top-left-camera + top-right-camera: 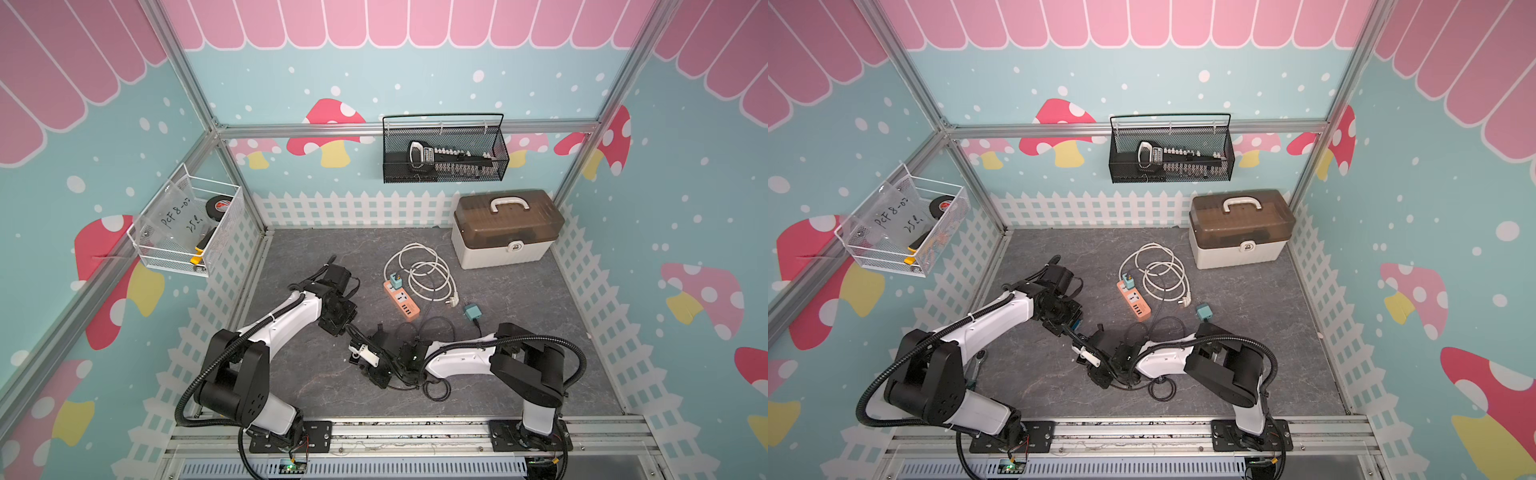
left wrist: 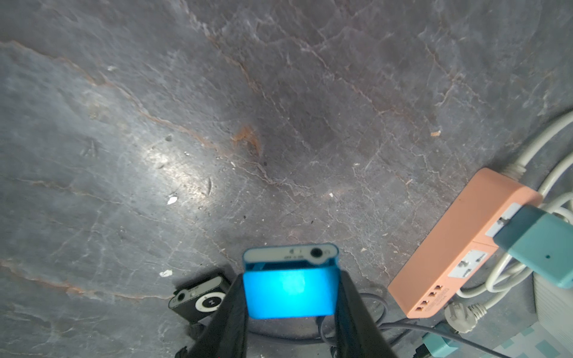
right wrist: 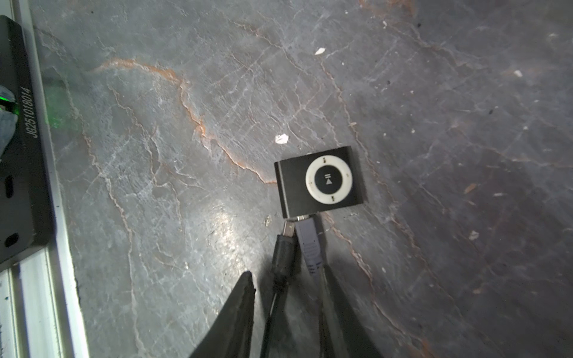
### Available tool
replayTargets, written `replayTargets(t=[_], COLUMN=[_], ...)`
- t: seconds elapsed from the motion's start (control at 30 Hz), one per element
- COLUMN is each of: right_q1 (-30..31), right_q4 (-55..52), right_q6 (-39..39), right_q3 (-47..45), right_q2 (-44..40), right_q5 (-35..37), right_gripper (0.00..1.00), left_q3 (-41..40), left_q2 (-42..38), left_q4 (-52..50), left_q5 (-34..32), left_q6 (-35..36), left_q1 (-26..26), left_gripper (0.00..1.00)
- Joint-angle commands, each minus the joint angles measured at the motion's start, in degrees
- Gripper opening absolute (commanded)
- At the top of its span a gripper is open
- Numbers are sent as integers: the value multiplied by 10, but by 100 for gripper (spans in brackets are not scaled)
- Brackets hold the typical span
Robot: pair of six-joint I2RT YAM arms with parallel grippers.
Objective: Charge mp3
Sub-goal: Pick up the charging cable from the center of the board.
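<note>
Table [image 1: 519, 332] is dark grey slate-look with rust-coloured veins, pale scratches and white specks. An aluminium rail runs along its 6 o'clock edge. The walls are teal with mushroom prints, pink scallops up top and a white picket-fence strip at table level, all in an aluminium frame.

At the 1 o'clock corner we see a storage box [image 1: 505, 228] with a brown lid. A black mesh basket [image 1: 444, 149] hangs on the 12 o'clock wall and a white wire basket [image 1: 187, 228] on the 9 o'clock wall.

Near centre lies an orange power strip [image 1: 401, 300] with a teal adapter [image 1: 395, 281] plugged in. A coiled white cord [image 1: 424, 270] sits at its 1 o'clock.

Left hand [image 2: 291, 274] is clamped on the blue mp3 player [image 2: 290, 294], at 7 o'clock of the strip.

The black mp3 player [image 3: 319, 181] lies flat on the table at 7 o'clock of the strip, with a grey plug [image 3: 310, 245] meeting its edge. A black plug [image 3: 283, 245] stops just short beside it.

Right hand [image 3: 288, 272] straddles both plugs. Its fingers stand apart, and we see a gap on the black plug's side.
</note>
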Motion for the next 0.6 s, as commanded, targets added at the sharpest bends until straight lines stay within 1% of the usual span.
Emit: replayTargets(t=[0.0, 0.23, 0.37, 0.57], right_q1=[6, 6, 7, 10], right_q4=[-16, -5, 7, -12], right_q6=[-11, -23, -32, -26], right_q3=[3, -12, -21, -3], right_q2=[-6, -31, -44, -21], right_q5=[11, -11, -36, -59], right_gripper=[32, 32, 33, 32], left_q3=[-6, -12, -16, -19], left_q2=[-12, -17, -18, -17], left_q4=[-6, -3, 2, 6], left_q5=[1, 3, 5, 9], left_q6=[11, 11, 11, 11], left_q1=[7, 13, 14, 16], left_gripper=[0, 0, 0, 0])
